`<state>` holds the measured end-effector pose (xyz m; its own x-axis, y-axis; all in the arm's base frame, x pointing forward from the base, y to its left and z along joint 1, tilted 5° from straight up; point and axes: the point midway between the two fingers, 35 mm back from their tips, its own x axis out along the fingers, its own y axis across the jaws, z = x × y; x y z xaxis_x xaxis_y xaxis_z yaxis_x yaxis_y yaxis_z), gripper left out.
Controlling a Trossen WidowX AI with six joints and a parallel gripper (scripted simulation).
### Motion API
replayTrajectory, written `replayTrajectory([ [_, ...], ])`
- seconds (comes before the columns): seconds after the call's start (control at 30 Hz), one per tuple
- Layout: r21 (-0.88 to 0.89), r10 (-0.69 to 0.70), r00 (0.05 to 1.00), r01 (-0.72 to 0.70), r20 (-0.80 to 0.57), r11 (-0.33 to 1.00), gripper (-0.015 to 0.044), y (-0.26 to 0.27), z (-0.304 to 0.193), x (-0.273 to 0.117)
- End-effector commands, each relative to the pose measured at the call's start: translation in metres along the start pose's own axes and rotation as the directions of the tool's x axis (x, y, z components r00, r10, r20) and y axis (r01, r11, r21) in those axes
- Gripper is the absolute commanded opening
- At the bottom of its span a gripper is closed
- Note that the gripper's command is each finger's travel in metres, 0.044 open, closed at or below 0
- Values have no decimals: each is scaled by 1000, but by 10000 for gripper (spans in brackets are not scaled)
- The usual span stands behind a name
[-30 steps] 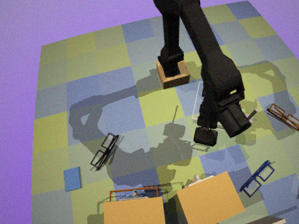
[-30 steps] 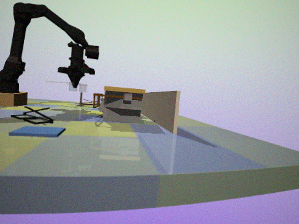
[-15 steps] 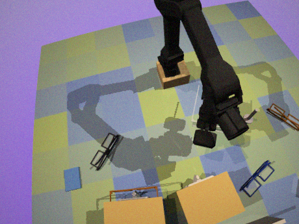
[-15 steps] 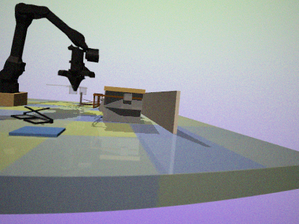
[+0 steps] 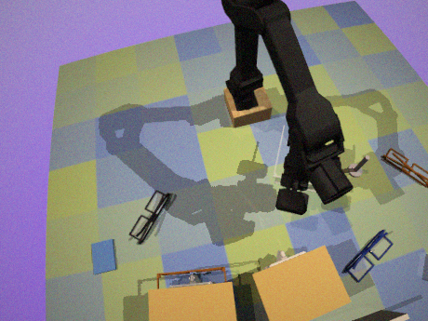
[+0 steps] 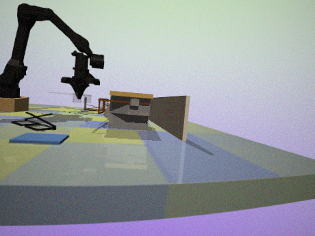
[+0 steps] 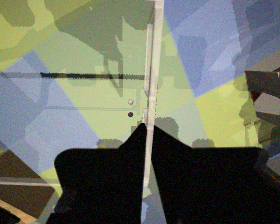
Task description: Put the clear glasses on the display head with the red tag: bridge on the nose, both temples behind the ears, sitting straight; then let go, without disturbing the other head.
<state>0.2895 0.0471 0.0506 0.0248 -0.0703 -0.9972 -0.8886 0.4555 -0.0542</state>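
Above tabletop, glasses seemingly level

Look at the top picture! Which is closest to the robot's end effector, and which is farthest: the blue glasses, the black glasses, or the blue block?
Nearest to the end effector first:
1. Blue glasses: in the lower right of the picture.
2. Black glasses: on the left.
3. Blue block: farther left, below the black glasses.
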Motion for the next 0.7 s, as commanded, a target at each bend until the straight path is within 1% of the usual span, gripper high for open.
replayTrajectory([
  [0.0, -4, 2, 1000, -2, -6, 1000, 0, 1, -1, 5],
  [0.67, -5, 2, 1000, -2, -6, 1000, 0, 1, -2, 25],
])
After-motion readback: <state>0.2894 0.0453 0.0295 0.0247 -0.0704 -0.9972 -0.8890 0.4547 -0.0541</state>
